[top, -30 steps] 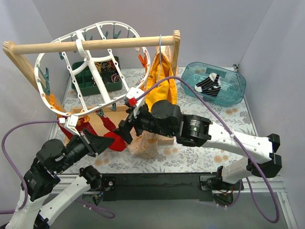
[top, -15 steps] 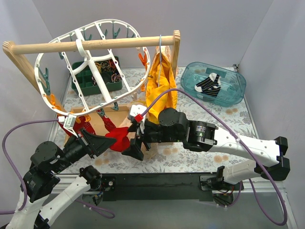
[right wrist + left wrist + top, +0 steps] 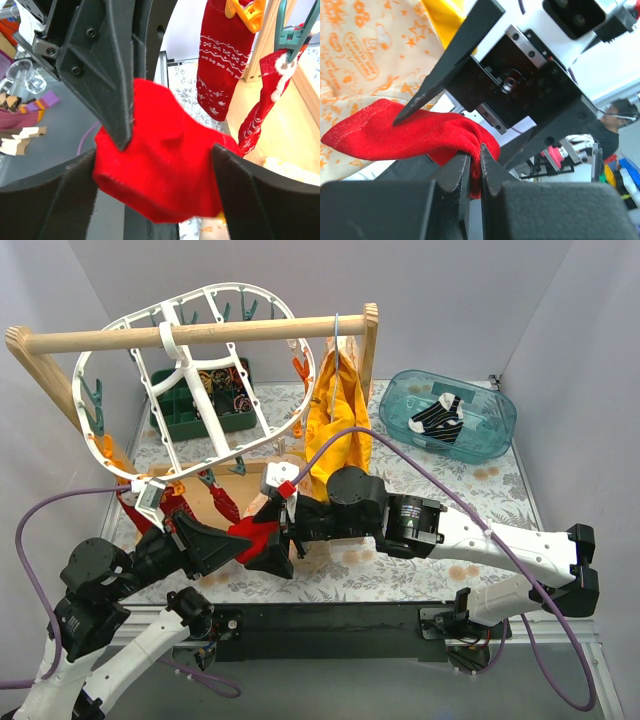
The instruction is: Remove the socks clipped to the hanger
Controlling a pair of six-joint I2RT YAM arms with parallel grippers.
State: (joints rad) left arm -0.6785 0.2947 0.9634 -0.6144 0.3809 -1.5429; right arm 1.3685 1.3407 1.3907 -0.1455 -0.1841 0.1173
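Note:
The white oval hanger point(image 3: 187, 358) hangs from a wooden rail. Two red socks with white patterns point(image 3: 172, 502) stay clipped under its near rim; in the right wrist view they hang from an orange peg point(image 3: 220, 60) and a teal peg point(image 3: 272, 95). A plain red sock point(image 3: 252, 533) is off the hanger, low between both grippers. My left gripper point(image 3: 476, 150) is shut on its edge point(image 3: 410, 132). My right gripper point(image 3: 155, 150) is open, with its fingers on either side of the sock point(image 3: 165, 175). A black-and-white sock point(image 3: 437, 418) lies in the teal bin.
A yellow garment point(image 3: 340, 415) hangs on a thin blue hanger at the rail's right end, above a pale orange-printed cloth point(image 3: 310, 540). A clear teal bin point(image 3: 480, 425) sits at the back right. A dark green tray point(image 3: 205, 410) stands behind the hanger. A wooden base point(image 3: 255, 485) lies under the rail.
The plain red sock has stayed off the hanger. My right gripper has moved, open, around it, and my left gripper has stayed closed on it.

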